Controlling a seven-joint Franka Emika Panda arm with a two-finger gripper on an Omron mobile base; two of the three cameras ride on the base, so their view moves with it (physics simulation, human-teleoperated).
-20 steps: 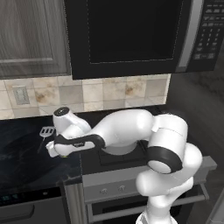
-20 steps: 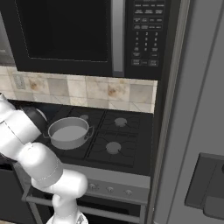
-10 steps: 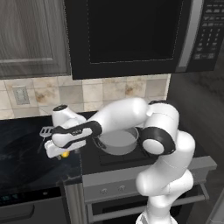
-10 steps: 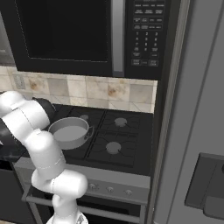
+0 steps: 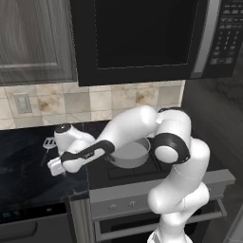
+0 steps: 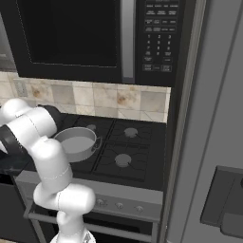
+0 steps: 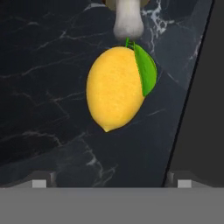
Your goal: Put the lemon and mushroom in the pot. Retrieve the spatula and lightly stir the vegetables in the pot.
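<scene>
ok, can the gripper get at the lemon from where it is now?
Probably yes. In the hand view the lemon lies on the dark counter straight ahead of the gripper, with nothing between. The mushroom sits just past its far end, so closing could nudge it.

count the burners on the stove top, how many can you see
4. In the right base view, two bare burners sit on the right, rear and front; a third shows at rear left. The pot sits on the front-left one, hiding it.

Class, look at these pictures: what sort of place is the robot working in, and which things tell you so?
A home kitchen, rendered: a microwave hangs over a black gas stove with a grey pot on it, beside a dark marble counter holding a lemon.
</scene>
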